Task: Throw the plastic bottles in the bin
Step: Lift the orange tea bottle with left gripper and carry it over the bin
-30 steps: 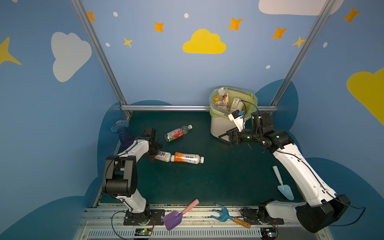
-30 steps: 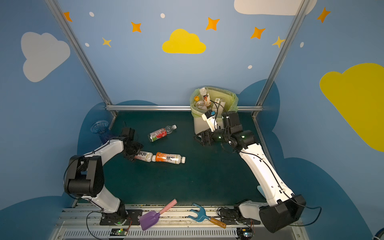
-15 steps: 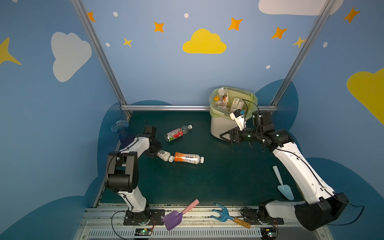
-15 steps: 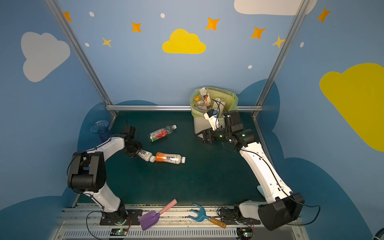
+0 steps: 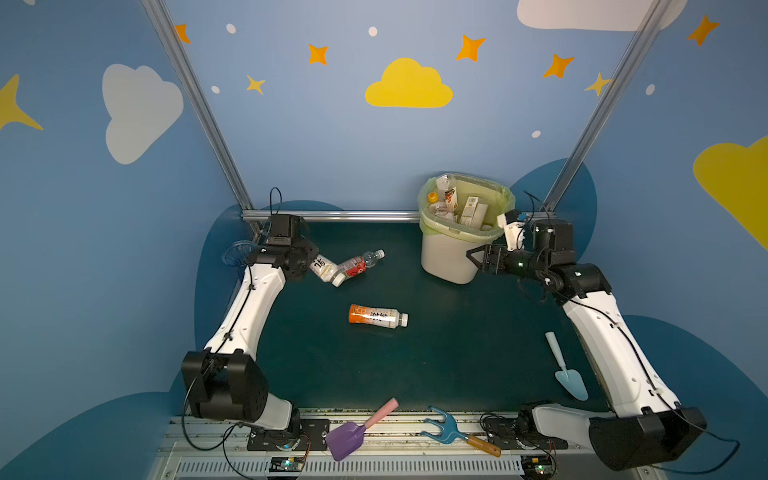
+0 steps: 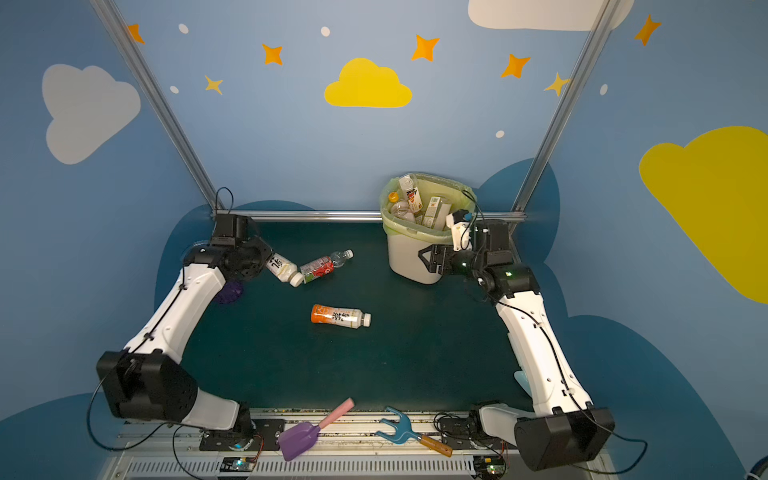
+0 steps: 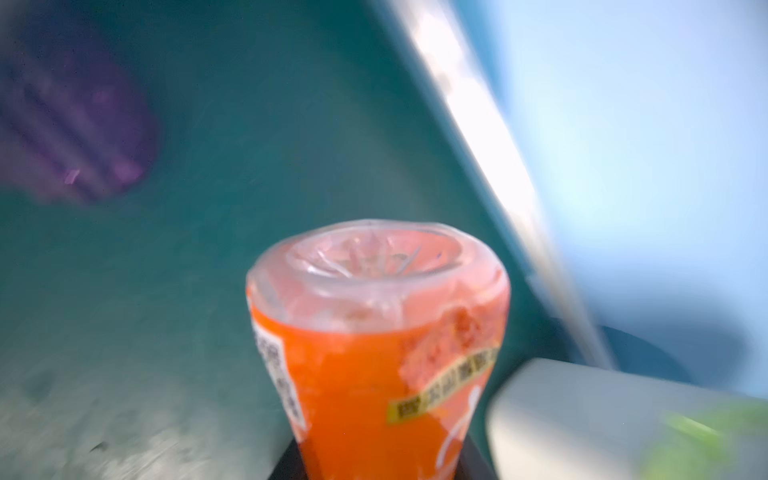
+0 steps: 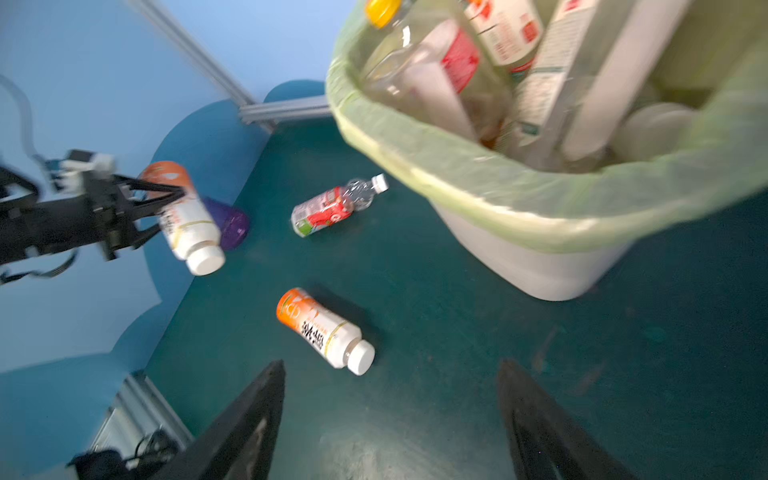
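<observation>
Bottle [image 8: 195, 232], blurred, tight in left claw [image 8: 171, 212], cap end beyond its wrist view; right claw [image 8: 390, 365] wide, empty.

A matt, scuffed surface is shown on the desk [image 5: 457, 345]. The plastic bottles [image 5: 376, 316] are seen glossy, the bin [image 5: 446, 262] smooth, lined with thin crinkled film [image 5: 461, 236].
</observation>
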`<control>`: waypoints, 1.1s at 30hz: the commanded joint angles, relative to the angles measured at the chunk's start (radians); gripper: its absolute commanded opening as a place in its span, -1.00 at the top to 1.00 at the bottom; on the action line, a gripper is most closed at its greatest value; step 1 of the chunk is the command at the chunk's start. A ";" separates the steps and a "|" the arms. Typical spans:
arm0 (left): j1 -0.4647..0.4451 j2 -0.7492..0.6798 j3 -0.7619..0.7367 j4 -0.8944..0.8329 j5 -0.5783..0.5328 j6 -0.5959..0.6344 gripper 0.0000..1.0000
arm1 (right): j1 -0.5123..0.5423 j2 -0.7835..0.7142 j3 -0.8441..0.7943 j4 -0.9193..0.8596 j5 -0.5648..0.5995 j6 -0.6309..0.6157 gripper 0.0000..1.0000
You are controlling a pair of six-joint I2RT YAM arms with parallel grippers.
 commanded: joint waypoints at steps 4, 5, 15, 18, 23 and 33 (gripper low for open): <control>-0.166 -0.023 0.283 -0.009 -0.125 0.200 0.22 | -0.130 -0.055 -0.031 0.033 0.060 0.132 -0.61; -0.194 -0.020 0.315 0.014 -0.143 0.224 0.23 | -0.143 -0.058 -0.036 0.040 0.047 0.144 -0.62; -0.398 0.178 0.611 0.369 -0.104 0.390 0.37 | -0.189 -0.068 -0.007 0.034 0.030 0.162 -0.61; -0.437 0.335 0.801 0.357 -0.053 0.415 0.37 | -0.194 -0.072 -0.001 0.021 0.032 0.159 -0.61; -0.526 0.746 1.295 0.295 0.017 0.478 0.36 | -0.204 -0.074 -0.010 0.009 0.030 0.152 -0.61; -0.627 0.944 1.546 0.239 -0.111 0.624 -1.00 | -0.238 -0.063 -0.013 -0.005 -0.029 0.142 -0.61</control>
